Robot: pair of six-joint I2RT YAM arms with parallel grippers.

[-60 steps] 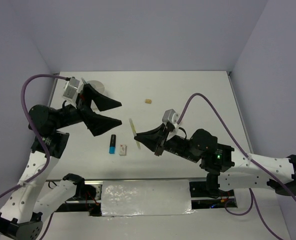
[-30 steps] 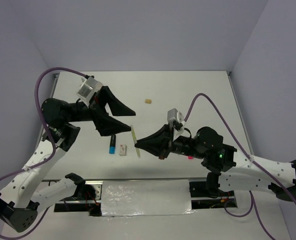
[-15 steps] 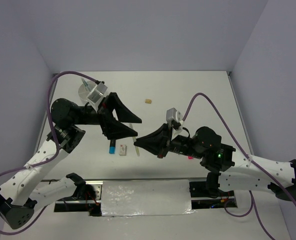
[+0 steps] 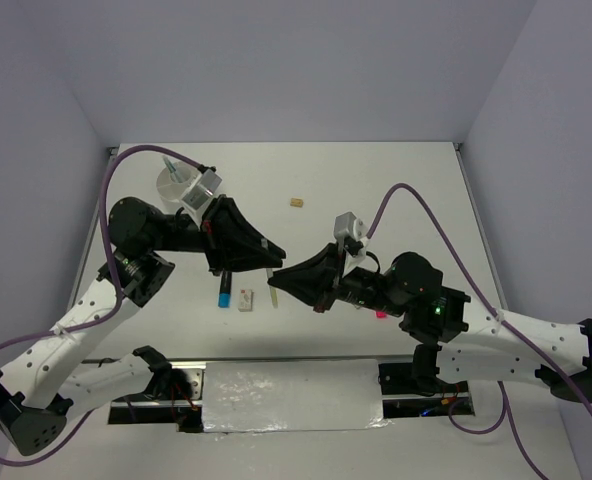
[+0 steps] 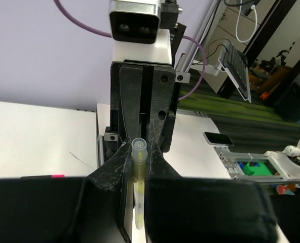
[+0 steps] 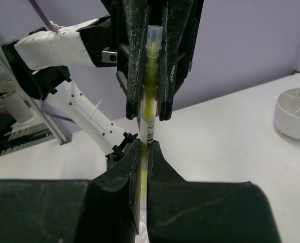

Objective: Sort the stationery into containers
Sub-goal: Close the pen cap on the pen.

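— Yellow-green stick (image 6: 150, 96), thin, clear-capped: where is it listed?
— It is listed just left of centre in the top view, gripped by both hands at once and set crosswise to them.
— How is the left hand (image 4: 273, 253) entered?
— It is entered as narrowed onto the stick near the capped end. In its own wrist view the cap is seen standing just above its fingers.
— And the right hand (image 4: 276, 281)?
— It is clamped on the same stick, further from the cap. The two hands are recorded tip to tip, nearly touching.
— What is catalogued on the desk (image 4: 396, 190)?
— One blue-and-black marker (image 4: 223, 288) and one white eraser (image 4: 246, 298) are logged side by side, just lower left of the hands. One tan eraser (image 4: 296, 203) is logged alone, above the hands and well apart from them.
— Is the container noted?
— One white cup (image 4: 168, 185), round with inner dividers, is noted at the upper left of the desk, partly covered by the left wrist. Thin items are seen standing in it, but which compartment holds them cannot be told.
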